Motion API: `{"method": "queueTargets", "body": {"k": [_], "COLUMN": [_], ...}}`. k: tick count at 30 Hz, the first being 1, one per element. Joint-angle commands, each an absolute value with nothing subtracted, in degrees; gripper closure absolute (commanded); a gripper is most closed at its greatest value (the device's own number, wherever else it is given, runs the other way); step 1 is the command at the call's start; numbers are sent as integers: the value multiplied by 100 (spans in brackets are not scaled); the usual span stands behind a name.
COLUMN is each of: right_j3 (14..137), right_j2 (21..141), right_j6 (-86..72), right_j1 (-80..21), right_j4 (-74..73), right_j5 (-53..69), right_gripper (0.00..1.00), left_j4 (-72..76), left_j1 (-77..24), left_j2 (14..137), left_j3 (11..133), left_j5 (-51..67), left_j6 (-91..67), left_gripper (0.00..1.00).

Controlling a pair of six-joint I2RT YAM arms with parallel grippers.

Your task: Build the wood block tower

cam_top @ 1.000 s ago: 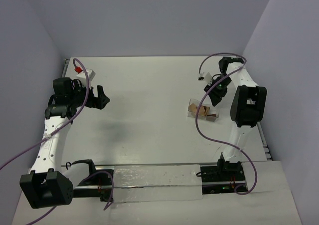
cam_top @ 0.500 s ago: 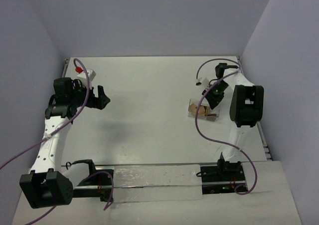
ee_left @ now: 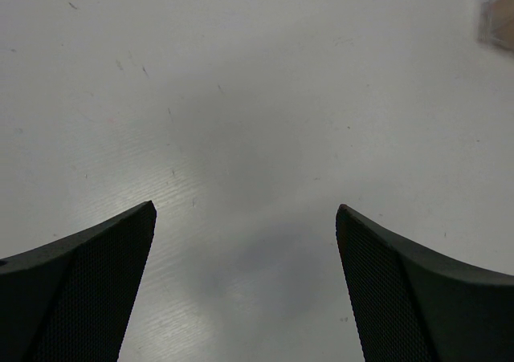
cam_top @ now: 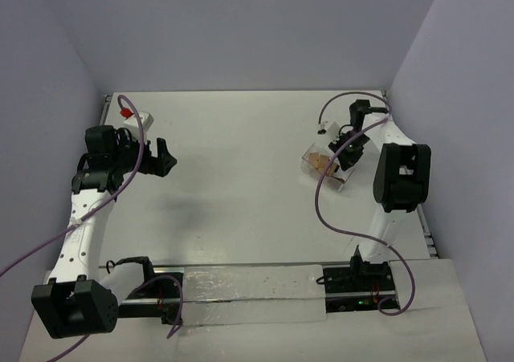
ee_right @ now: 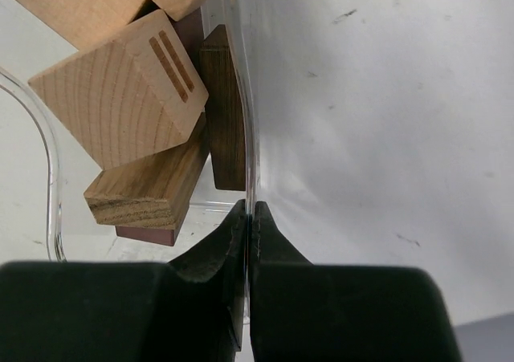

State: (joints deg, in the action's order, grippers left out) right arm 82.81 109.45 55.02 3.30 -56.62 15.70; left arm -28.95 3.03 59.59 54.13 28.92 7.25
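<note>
Several tan and dark brown wood blocks lie jumbled inside a clear plastic tray. My right gripper is shut on the tray's thin clear side wall, one finger inside and one outside. From above, the tray sits at the right of the table, tilted, with the right gripper at its right edge. My left gripper hovers open over bare table at the far left, nothing between its fingers. A corner of the tray shows in the left wrist view. No tower is in view.
A small white part with a red tip sits on the left arm by its gripper. Purple cables loop beside each arm. Walls close in the table on the left, back and right. A metal rail runs along the near edge.
The right gripper closed onto the tray's wall. The tray shifted slightly toward the back and tilted. The left arm stayed still and open.
</note>
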Motion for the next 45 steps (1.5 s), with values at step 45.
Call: {"method": "queueTargets", "body": {"k": [45], "right_j3": [5287], "right_j2": [10977], "right_j6": [6295], "right_j1": [-5383], "right_j4": [5895], "right_j5": [-6880], "right_gripper": [100], "left_j4": [-3337], "left_j1": [740], "left_j2": [5783], "left_j3": [6422], "left_j5": [2364], "left_j6": [-782], "left_gripper": [1]}}
